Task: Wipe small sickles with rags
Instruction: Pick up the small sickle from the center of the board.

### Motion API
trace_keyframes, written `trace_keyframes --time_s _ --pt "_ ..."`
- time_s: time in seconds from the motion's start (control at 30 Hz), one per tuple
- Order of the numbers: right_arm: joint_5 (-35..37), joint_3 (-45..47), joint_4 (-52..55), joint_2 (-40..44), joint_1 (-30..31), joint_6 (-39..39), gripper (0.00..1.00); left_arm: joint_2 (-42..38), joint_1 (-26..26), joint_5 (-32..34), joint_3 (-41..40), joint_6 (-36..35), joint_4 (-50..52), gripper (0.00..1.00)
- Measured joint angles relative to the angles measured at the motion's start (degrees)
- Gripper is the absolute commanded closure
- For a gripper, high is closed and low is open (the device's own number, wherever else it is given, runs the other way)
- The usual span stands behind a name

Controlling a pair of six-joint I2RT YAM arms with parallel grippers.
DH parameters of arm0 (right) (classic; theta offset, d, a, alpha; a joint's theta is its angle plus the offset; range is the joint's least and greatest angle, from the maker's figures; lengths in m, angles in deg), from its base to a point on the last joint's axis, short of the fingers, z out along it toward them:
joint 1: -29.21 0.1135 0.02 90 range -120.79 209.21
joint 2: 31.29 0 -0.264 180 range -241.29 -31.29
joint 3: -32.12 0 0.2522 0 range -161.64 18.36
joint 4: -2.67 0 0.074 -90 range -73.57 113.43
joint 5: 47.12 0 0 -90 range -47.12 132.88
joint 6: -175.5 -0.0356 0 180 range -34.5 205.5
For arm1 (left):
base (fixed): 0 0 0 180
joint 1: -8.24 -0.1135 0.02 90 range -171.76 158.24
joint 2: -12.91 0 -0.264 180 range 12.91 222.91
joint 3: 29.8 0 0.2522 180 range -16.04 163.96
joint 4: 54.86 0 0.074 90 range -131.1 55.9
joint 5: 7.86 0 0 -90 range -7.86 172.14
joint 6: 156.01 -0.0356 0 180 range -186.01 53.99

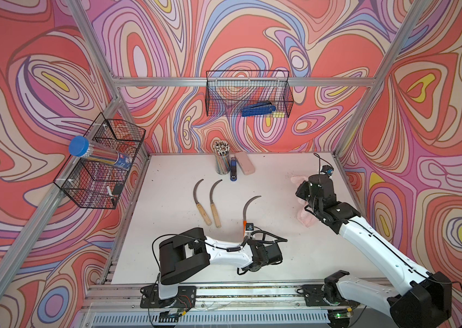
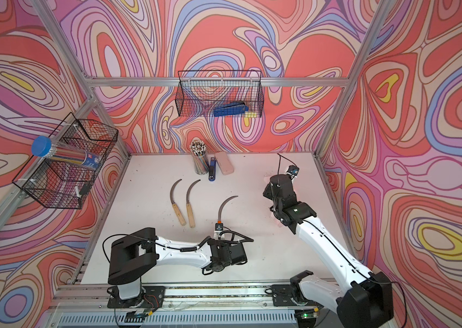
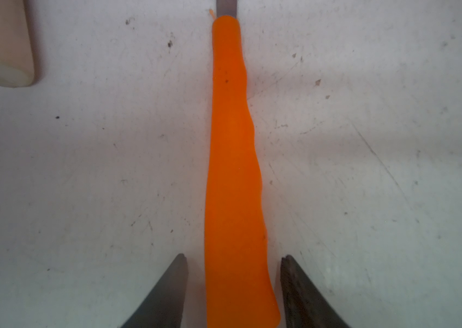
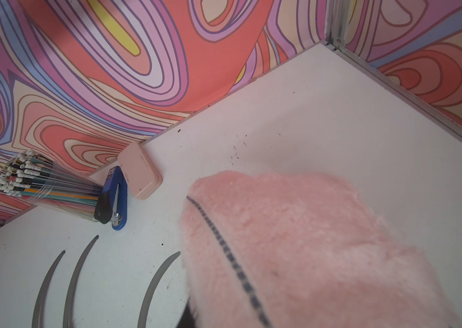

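Orange sickle handle (image 3: 232,170) lies between your left end effector's (image 3: 234,257) narrowly parted jaws: centre, then close firmly, while the right end effector (image 1: 303,198) grips the pink rag (image 4: 309,241).

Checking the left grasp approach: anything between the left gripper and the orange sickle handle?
Nothing visible. The orange handle lies between the left gripper's open fingers, bare table in both gaps; a wooden handle lies well aside.
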Motion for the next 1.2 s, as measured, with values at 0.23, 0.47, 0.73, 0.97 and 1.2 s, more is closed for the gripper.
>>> trace_keyframes --time_s 0.23,0.47,0.73,0.97,1.2 --pt "-0.04 0.00 0.00 -0.15 0.00 0.00 1.00 0.46 -0.57 0.09 0.44 -0.63 -0.09 0.53" --pt "-0.04 0.00 -0.02 -0.20 0.00 0.00 1.00 0.63 -1.29 0.17 0.55 -1.42 -0.17 0.57" --pt "-0.26 0.00 -0.02 -0.44 0.00 0.00 1.00 0.68 -2.03 0.15 0.59 -2.54 -0.50 0.61" --pt "-0.50 0.00 -0.02 -0.50 0.00 0.00 1.00 0.68 -3.28 -0.07 0.61 -3.58 -0.98 0.61" --pt "-0.79 0.00 -0.02 -0.85 0.00 0.00 1.00 0.76 -3.72 -0.09 0.70 -3.98 -1.03 0.66"
